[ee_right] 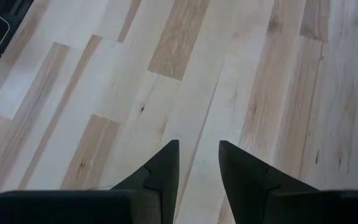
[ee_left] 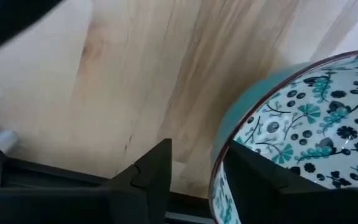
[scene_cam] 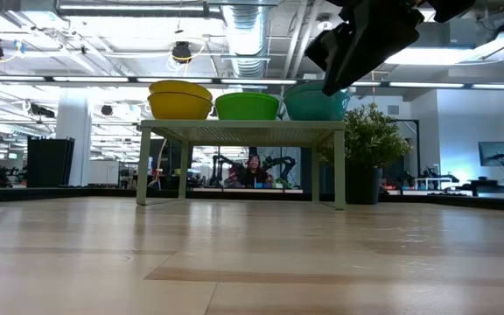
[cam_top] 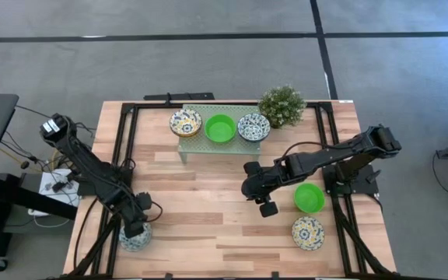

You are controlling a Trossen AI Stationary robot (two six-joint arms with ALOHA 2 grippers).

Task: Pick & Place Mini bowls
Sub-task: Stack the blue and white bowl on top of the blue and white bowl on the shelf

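While its dark fingers (ee_left: 148, 177) straddle the rim of a teal-patterned mini bowl (cam_top: 134, 237) at the table's (cam_top: 208, 210) near left corner, the left end effector (cam_top: 134, 228) has one finger inside the bowl and one outside, set wide on the wall; whether the bowl is lifted cannot be told. Nearer the middle of the table, the right end effector (cam_top: 261, 196) hangs above bare wood, its two fingers (ee_right: 163, 165) parted by a narrow gap with nothing between them. Just beside that arm, toward the right edge, sits a plain green mini bowl (cam_top: 309, 197), and a white floral mini bowl (cam_top: 307, 232) lies nearer the front edge. Along the far side, a pale green rack (cam_top: 224, 145) carries three more in a row: a yellow-and-blue patterned bowl (cam_top: 185, 122), a green bowl (cam_top: 219, 128) and a blue patterned bowl (cam_top: 253, 127). A small potted plant (cam_top: 281, 105) stands just beside the rack's right end. Beyond the table, the low view takes in an office space with a seated person (scene_cam: 254, 171) seen under the rack.
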